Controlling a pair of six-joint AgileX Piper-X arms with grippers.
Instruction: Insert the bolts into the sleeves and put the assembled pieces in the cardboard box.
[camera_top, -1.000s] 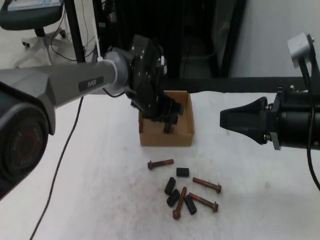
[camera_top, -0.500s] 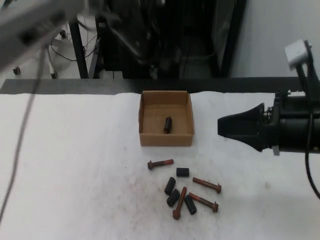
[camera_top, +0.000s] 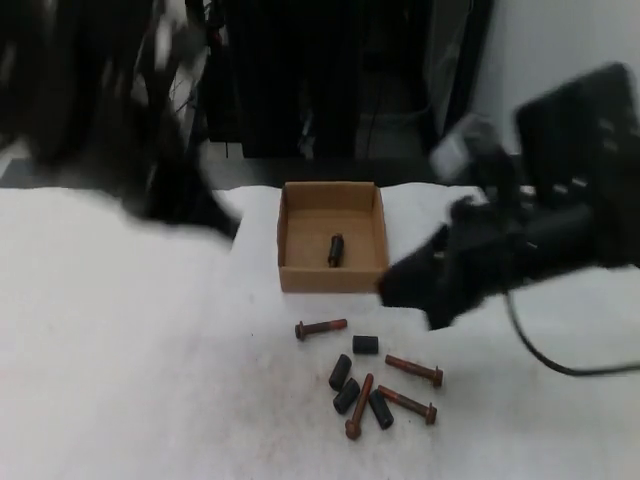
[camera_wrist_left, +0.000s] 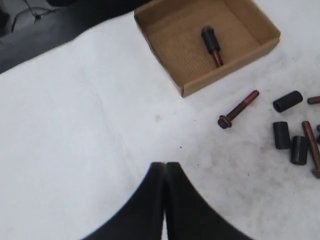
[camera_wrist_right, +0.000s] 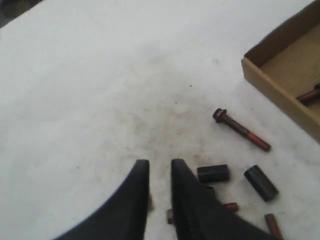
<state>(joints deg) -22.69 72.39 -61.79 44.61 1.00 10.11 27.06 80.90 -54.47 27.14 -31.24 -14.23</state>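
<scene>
White bench (camera_top: 150, 350) below, right gripper (camera_wrist_right: 160, 162), barely parted, has swung toward the loose bolts (camera_top: 413, 370), left gripper (camera_wrist_left: 165, 164) pinched closed

From here I count four loose bolts (camera_top: 320, 327), four black sleeves (camera_top: 365, 344), one assembled piece (camera_top: 335, 249) and a single cardboard box (camera_top: 331, 279).

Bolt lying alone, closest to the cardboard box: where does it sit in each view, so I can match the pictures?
High view: the bolt lies just in front of the cardboard box.
Left wrist view: the bolt lies beside the box's outer wall.
Right wrist view: the bolt lies near the box's corner.
Shared landmark: the cardboard box.
</scene>
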